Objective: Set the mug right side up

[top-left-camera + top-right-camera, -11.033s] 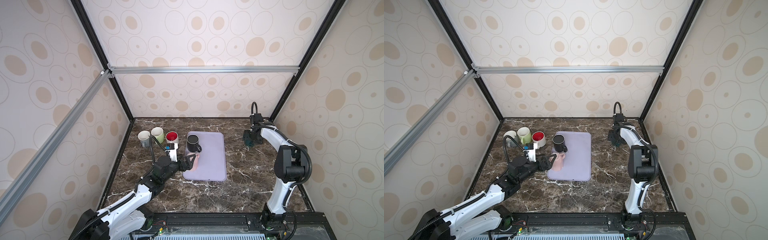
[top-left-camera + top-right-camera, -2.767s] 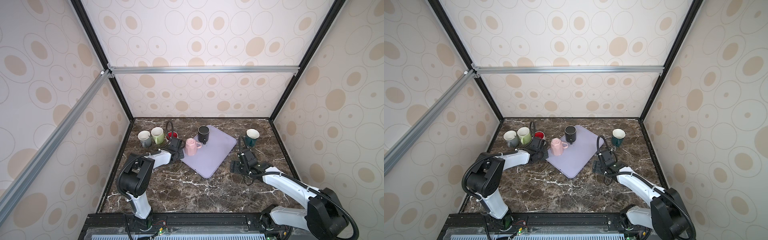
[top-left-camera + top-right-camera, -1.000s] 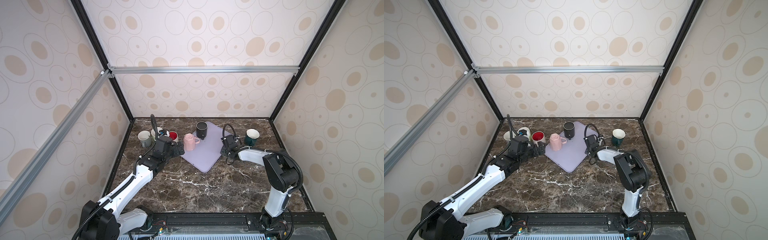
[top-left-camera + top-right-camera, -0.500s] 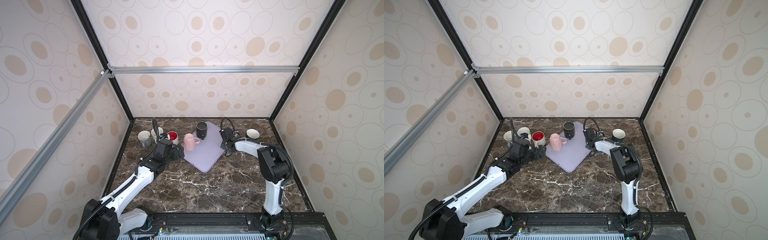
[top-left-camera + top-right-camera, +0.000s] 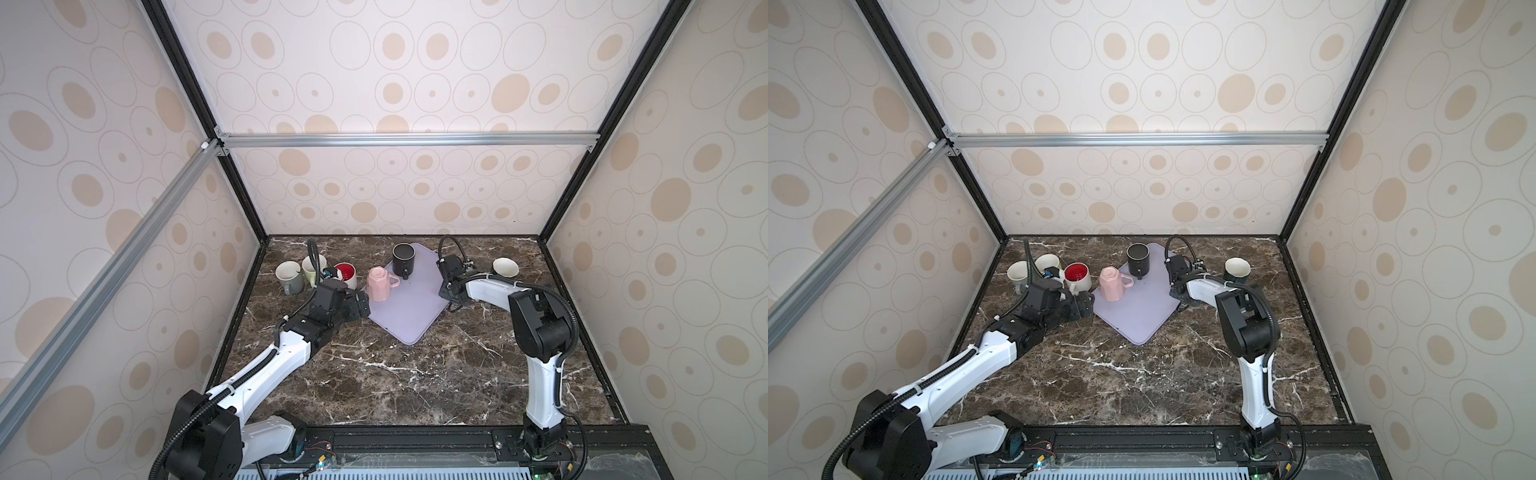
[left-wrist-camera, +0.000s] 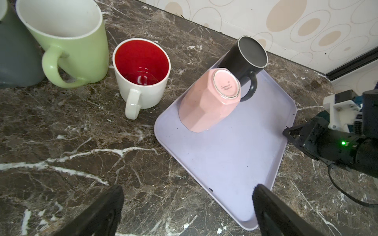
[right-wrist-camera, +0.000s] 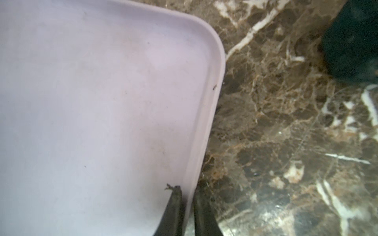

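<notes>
Over the last second the right gripper (image 7: 187, 204) has narrowed its jaws onto the right-hand rim of the lilac tray (image 5: 409, 316). One finger sits inside the rim and the other outside it on the marble table (image 5: 415, 374), so the rim is pinched between them. The left gripper (image 5: 362, 305) has edged nearer the tray's left corner. Its jaws are spread wide and hold nothing. The pink mug (image 5: 379, 284) stands upside down on that corner of the tray, base up, with its handle toward the black mug (image 5: 403, 257) behind it. In the left wrist view the pink mug (image 6: 206, 106) lies ahead of the two fingertips, in line with the gap and apart from both.
</notes>
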`<state>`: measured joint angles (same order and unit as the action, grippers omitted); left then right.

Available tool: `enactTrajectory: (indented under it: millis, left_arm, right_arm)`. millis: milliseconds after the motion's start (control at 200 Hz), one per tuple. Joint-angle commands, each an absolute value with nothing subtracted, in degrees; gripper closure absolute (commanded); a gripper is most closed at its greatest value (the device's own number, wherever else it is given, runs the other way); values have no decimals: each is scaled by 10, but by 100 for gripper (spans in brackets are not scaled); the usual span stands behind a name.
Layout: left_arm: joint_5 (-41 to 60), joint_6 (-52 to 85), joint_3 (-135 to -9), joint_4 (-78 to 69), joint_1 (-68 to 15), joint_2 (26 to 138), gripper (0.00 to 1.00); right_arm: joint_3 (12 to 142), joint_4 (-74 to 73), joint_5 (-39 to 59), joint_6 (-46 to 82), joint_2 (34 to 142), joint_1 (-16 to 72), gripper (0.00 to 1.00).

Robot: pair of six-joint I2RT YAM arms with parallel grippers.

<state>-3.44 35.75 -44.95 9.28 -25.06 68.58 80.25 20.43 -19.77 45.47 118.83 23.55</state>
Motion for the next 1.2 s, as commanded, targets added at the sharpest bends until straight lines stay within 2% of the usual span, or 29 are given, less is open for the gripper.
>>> enactTrajectory:
  millis: [0,65,550,935,1195]
  left_arm:
    - [-32,346,-445,81,-245,691,2]
    - [-30,347,-443,79,-243,692,2]
    - [-1,361,-421,59,-238,664,2]
    - [13,371,-412,52,-237,624,2]
    - [25,378,-404,45,-237,605,2]
  right_arm:
    - [796,257,-210,464,1209,229,96]
    - [791,262,-213,473,1207,229,100]
    - [670,233,-197,595,1125,246,100]
    - [588,260,-247,774,1017,329,100]
    - [575,278,-255,893,1012,396,100]
